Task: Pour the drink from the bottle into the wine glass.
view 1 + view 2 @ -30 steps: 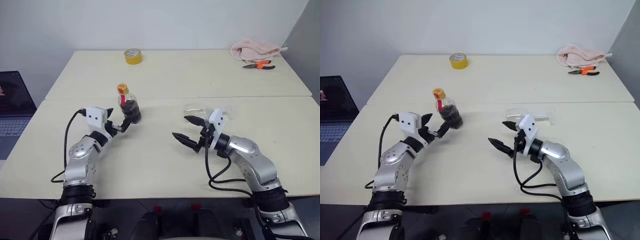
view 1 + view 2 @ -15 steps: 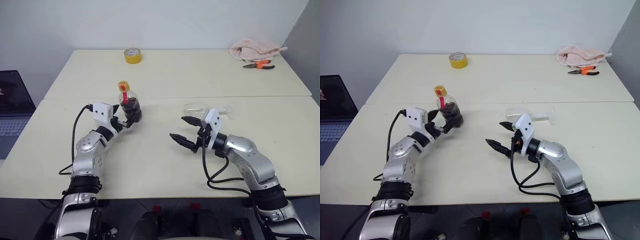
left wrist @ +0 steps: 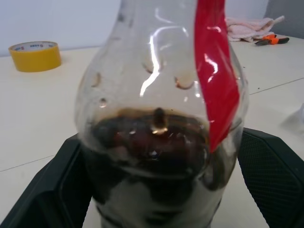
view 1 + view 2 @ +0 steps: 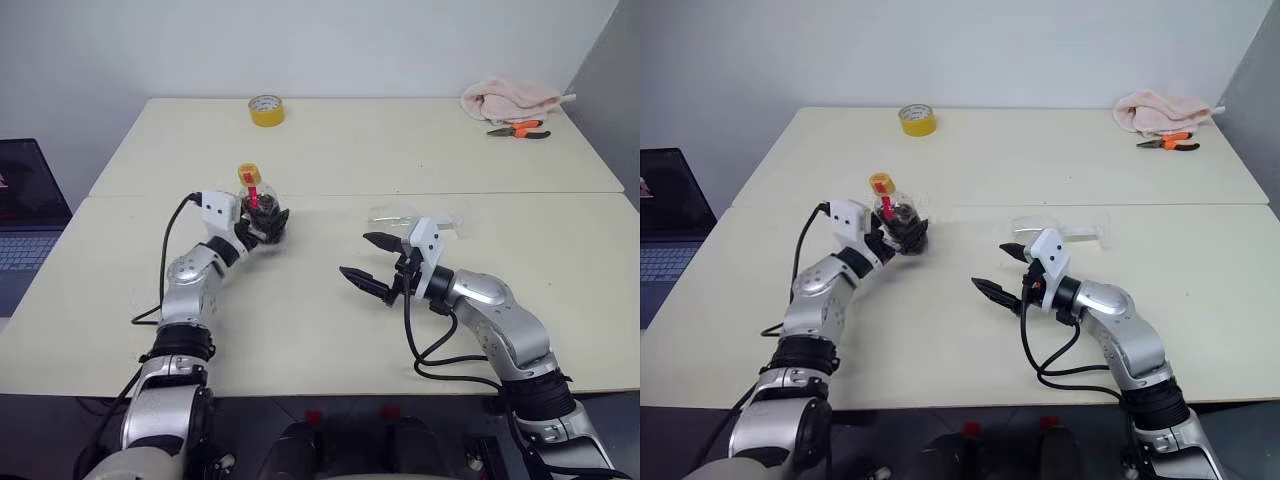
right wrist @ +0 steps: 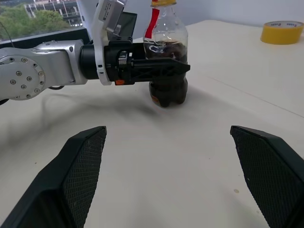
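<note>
Left tool (image 5: 161, 66) spread wide, fingers flanking the upright bottle (image 4: 259, 210) on the tabletop (image 4: 300, 320), not clamping; right tool (image 4: 372, 262) hanging released beside the toppled wine glass (image 4: 400, 214)

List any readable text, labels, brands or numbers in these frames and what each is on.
Yellow tape roll: red print on the inner core, too small to read.
Bottle: red strip label, no lettering visible.
Laptop: screen content too small to read.
No other text visible.

One bottle (image 4: 259, 207), one wine glass (image 4: 400, 214) (seemingly lying down), one tape roll (image 4: 266, 111), one cloth (image 4: 508, 100), one pliers (image 4: 517, 129)
</note>
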